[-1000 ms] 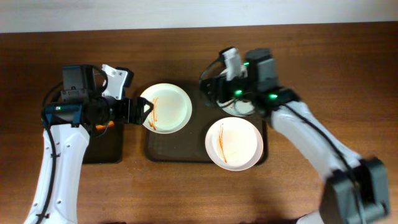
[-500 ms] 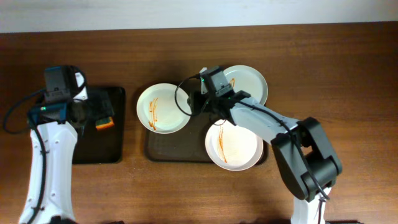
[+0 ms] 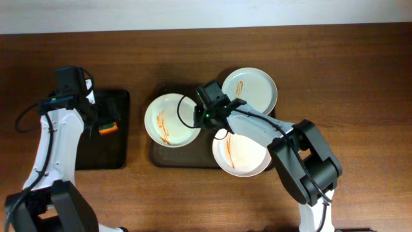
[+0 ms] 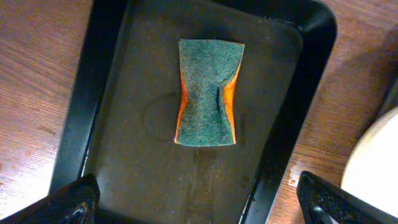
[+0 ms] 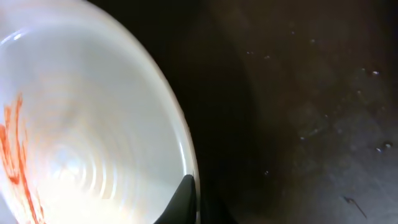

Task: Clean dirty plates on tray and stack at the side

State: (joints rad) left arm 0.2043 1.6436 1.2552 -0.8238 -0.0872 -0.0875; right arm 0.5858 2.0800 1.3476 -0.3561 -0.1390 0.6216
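Grip is closing: your right claw is now pinching the rim of the left white plate on the tray, readying it for wiping, while your left claw is waiting open.

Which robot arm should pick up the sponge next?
Left. The left fingers are open right above the sponge in the black tray, while the right fingers are shut on a white plate at its rim.

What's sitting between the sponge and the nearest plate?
Nothing loose: between sponge and plate lie only the black tray's rim and a strip of bare table, clearest in the left wrist view.
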